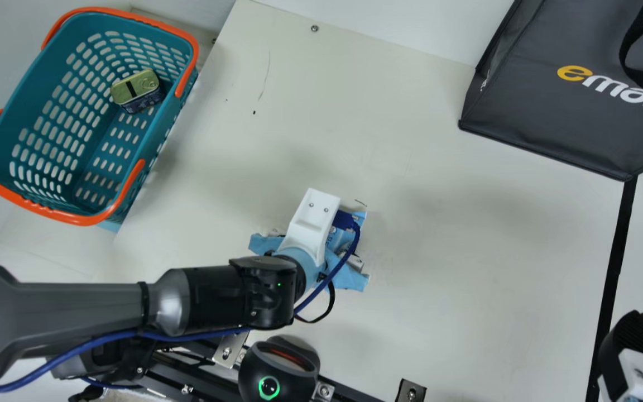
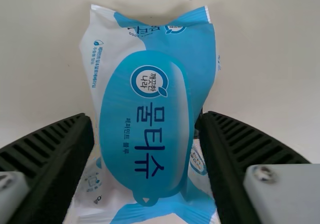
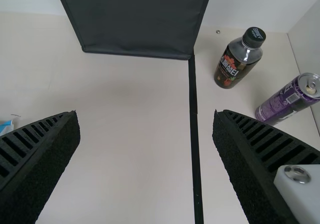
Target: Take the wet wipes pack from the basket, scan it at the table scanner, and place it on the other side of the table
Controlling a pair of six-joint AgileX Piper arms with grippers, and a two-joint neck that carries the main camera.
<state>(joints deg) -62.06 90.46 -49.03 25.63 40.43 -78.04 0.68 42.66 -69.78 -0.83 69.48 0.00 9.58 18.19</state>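
One each: basket, bag, scanner, bottle, drink can.

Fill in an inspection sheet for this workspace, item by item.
Surface: cream table with small dark marks and a black stripe; spills: nothing seen.
Job's things: wipes pack out of the basket, gripped in the left gripper; scanner at the near edge, green ring lit.
Clutter: tin in the basket; bottle and purple can beyond the stripe; dark bag at the far side.
Right gripper: open, nothing held.
Cables: blue cable loops beside the left gripper; knots: nothing seen.
Surroundings: white panel behind the table.
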